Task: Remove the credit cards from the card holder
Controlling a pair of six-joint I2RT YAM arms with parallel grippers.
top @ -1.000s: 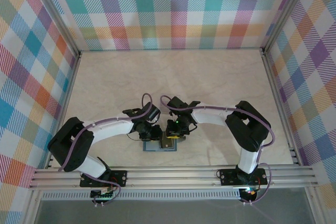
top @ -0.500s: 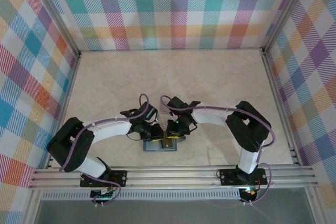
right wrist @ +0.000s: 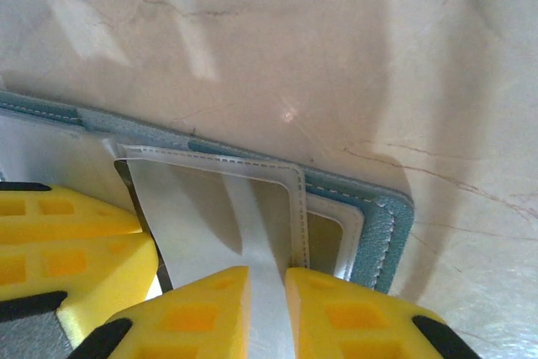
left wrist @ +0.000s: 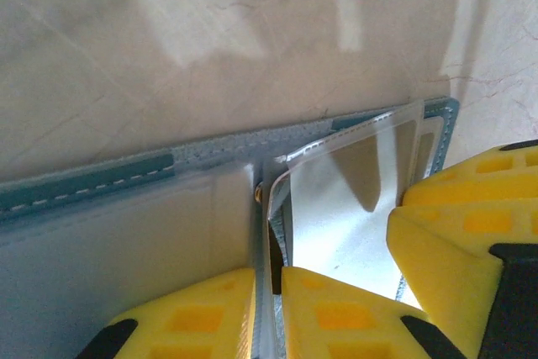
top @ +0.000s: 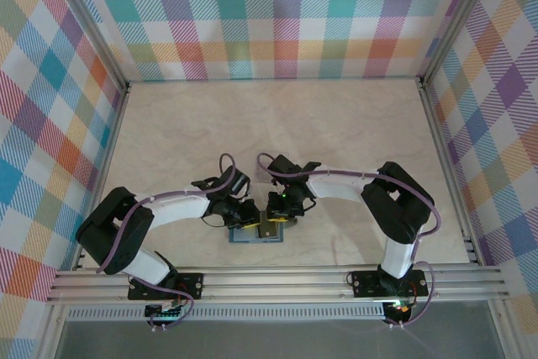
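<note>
Seen from above, the card holder (top: 252, 240) lies opened flat on the table (top: 353, 140), close to the near edge and about midway along it. Both arms are bent inward over it, the left gripper (top: 244, 218) and the right gripper (top: 277, 221) just beside each other. From that height we make out a teal strip under the two heads, the yellow fingertips and a brownish card between them, but not clearly what the fingers touch. The wrist cameras fill that in. From the right wrist we see the holder's teal corner, a clear pocket with a stitched white border, and a pale card (right wrist: 202, 224) running up between the yellow fingers (right wrist: 353, 313). The right jaws are partly open over it. One yellow finger of the left gripper sits on the holder's inner face at the left of that picture. From the left wrist we see the long teal edge with its stitching, the middle fold with a small brass-coloured dot, and the same pale sheet, raised at its rounded corner. The left jaws stand almost together across the fold with a thin edge in the slit. We cannot tell whether they pinch it or what that edge belongs to.
</note>
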